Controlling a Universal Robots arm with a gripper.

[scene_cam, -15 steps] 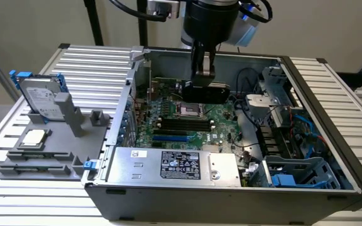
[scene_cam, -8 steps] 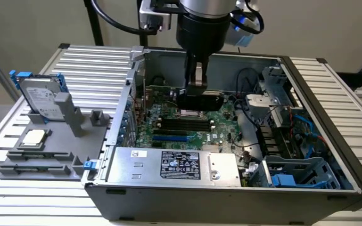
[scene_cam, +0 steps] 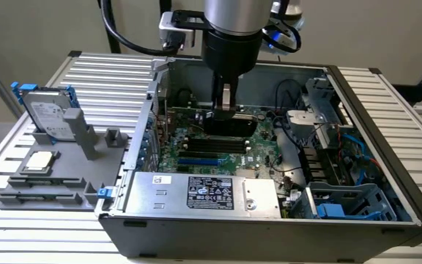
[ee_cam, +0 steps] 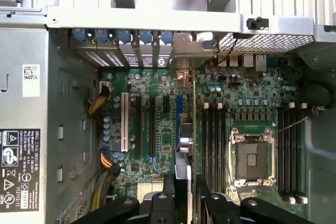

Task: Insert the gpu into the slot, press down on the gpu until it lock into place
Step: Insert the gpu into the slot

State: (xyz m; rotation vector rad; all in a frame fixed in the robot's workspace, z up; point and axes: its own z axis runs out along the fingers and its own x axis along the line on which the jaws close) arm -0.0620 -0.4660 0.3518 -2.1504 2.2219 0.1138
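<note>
Ext view: open PC case [scene_cam: 255,242] on slatted table [scene_cam: 394,104]. Silver PSU box [scene_cam: 204,192] w/ white label sits along the near wall. Blue drive cage [scene_cam: 343,202] at ext view's right, cable loops [scene_cam: 290,91] by the far wall. Outside the case, ext view's left: grey fixture [scene_cam: 57,184] w/ hard drive [scene_cam: 46,113] standing in it. Arm drops straight into the case. The jaws [scene_cam: 226,109] are clenched on the top edge of the gpu [scene_cam: 232,127]. Card is upright, face to camera, lower edge just past the black mem slots [scene_cam: 212,145]. The slot [scene_cam: 198,162], blue, is in plain sight betw mem slots and PSU box, apart from the card.

Wrist view: looking down past the jaws [ee_cam: 190,182] onto the board. gpu [ee_cam: 194,129] is edge-on, a thin line running out from betw the fingers. It runs parallel to the slot [ee_cam: 179,114] and just beside it, on the mem slots [ee_cam: 212,140] side. CPU socket [ee_cam: 249,158] lies beyond those. White PCI slot [ee_cam: 125,121] and wire bundle [ee_cam: 102,182] are on the slot's other side. The card edge isn't touching the connector.
</note>
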